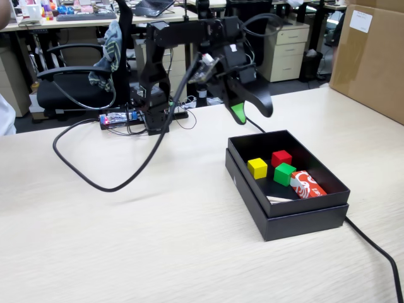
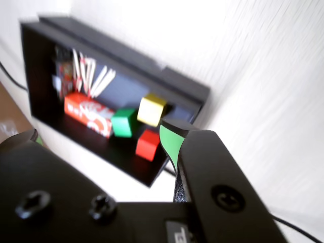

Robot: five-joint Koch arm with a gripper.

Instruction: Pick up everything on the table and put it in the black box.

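Observation:
The yellow cube [image 1: 257,167] lies inside the black box [image 1: 303,221], near its left wall, next to a red cube [image 1: 281,158] and a green cube [image 1: 285,173]. The box stands on the beige table [image 1: 158,240]. My gripper [image 1: 252,115] hangs in the air above the box's far left corner, open and empty, one jaw with a green pad. In the wrist view the gripper [image 2: 101,135] has its jaws wide apart. Beyond them sit the box [image 2: 126,55], the yellow cube [image 2: 151,110], the green cube [image 2: 124,123] and the red cube [image 2: 148,145].
A red printed packet [image 1: 307,184] and white sticks [image 2: 91,76] also lie in the box. A big brown carton [image 1: 372,57] stands at the right. A black cable [image 1: 101,177] loops over the table on the left; another cable [image 1: 379,252] runs off at the lower right.

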